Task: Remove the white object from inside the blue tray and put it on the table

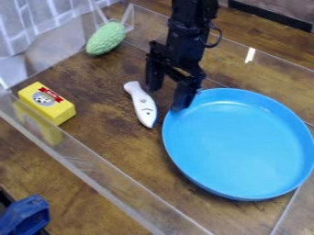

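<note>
Where tray (pixel 240 147) ends, white toy (pixel 142 104), table (pixel 92 170)

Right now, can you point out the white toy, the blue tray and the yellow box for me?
White toy (pixel 142 103): camera view, middle of its body.
Blue tray (pixel 243 145): camera view, bare inner floor.
Yellow box (pixel 53 109): camera view, plain yellow part of its top.

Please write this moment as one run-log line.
gripper: open, empty | white object: on table, outside blue tray | removal: done

Yellow box (pixel 46 104) lies near green knobbly toy (pixel 108 39).
</note>
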Motion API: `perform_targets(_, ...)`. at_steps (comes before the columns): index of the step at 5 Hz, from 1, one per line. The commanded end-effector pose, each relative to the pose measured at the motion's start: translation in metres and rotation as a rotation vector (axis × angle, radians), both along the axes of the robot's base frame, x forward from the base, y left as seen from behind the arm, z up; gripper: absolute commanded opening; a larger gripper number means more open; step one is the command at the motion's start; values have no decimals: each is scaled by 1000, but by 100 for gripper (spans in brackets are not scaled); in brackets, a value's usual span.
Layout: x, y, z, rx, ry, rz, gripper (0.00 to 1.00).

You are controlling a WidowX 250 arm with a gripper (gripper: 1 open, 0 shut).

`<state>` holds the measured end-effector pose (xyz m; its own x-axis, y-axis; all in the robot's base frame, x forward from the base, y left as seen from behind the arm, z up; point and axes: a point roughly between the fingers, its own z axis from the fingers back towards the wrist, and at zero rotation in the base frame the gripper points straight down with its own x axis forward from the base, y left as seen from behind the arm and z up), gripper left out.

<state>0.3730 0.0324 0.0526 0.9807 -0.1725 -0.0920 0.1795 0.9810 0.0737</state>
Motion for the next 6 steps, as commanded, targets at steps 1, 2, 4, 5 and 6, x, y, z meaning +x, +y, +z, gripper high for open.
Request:
perform_targets(1,0,10,37,14,-82,12,100)
perform_targets(2,-3,11,40,22,-82,11,100)
perform_targets(4,-8,12,43,33,-80,9,100)
perform_targets(5,-10,13,45,39,-79,7,100)
perform_targets(6,-12,14,45,44,-79,3,100)
